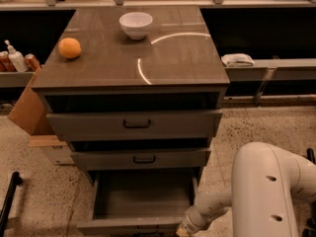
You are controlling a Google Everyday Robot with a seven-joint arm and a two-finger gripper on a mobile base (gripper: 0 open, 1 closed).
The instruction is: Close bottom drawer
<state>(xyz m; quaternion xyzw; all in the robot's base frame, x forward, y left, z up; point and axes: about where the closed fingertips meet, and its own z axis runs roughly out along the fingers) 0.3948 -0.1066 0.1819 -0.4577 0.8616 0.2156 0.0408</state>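
Gripper [184, 228] is sitting at the picture's 5 o'clock edge, at the end of the white arm [261, 191], right by the right end of the bottom drawer [143, 199] front. It is closed; whether it is touching the panel, I cannot tell.

That drawer is standing pulled well out at 6 o'clock, lowest in the cabinet [173, 58], its grey floor showing in full. The middle drawer [140, 159] and the top drawer [134, 124] above it are each sticking out a little, dark gaps over their fronts.

On the cabinet top, a white bowl [136, 24] is sitting at 12 o'clock and an orange [69, 48] at 10 o'clock, well apart. A cardboard box [27, 110] is leaning against the cabinet's 9 o'clock side.
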